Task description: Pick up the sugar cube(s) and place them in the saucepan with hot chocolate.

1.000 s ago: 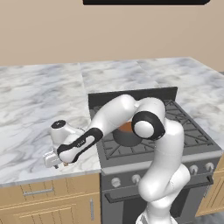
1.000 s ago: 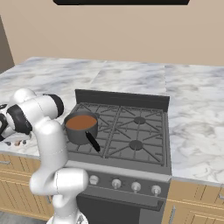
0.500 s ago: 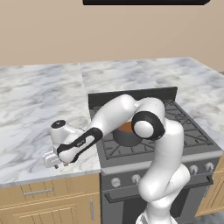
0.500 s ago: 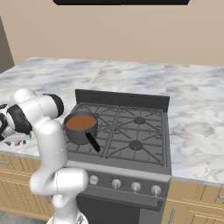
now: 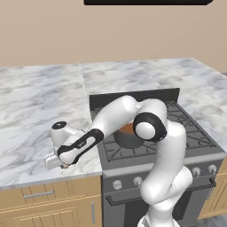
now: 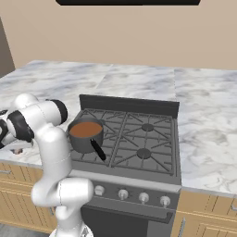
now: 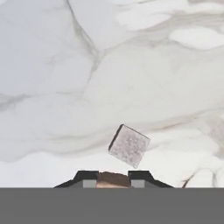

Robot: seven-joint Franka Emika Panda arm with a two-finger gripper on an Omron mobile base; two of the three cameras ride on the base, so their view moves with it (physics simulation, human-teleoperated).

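Note:
Low over the marble counter [image 5: 31, 119] left of the stove, my gripper [image 7: 113, 178] points down near the front edge. Its two dark fingertips [image 7: 89, 177] stand close together with a tan-brown sugar cube [image 7: 113, 179] pinched between them. Just beyond the tips, a pale grey-white sugar cube [image 7: 129, 145] lies on the marble. From the left base view the gripper [image 5: 63, 165] shows as the white hand's lower end touching the counter. The saucepan with hot chocolate [image 6: 85, 134] stands on the stove's front left burner, its black handle [image 6: 98, 150] pointing forward; my arm partly hides the saucepan [image 5: 128, 135].
A black gas stove [image 6: 139, 139] with grates lies right of the hand, with a raised back panel. The counter's front edge [image 5: 48, 177] runs close below the gripper. Marble counter [image 6: 208, 115] continues right of the stove.
The fingers have come together on the tan-brown cube. The arm and hand stay in the same place over the counter.

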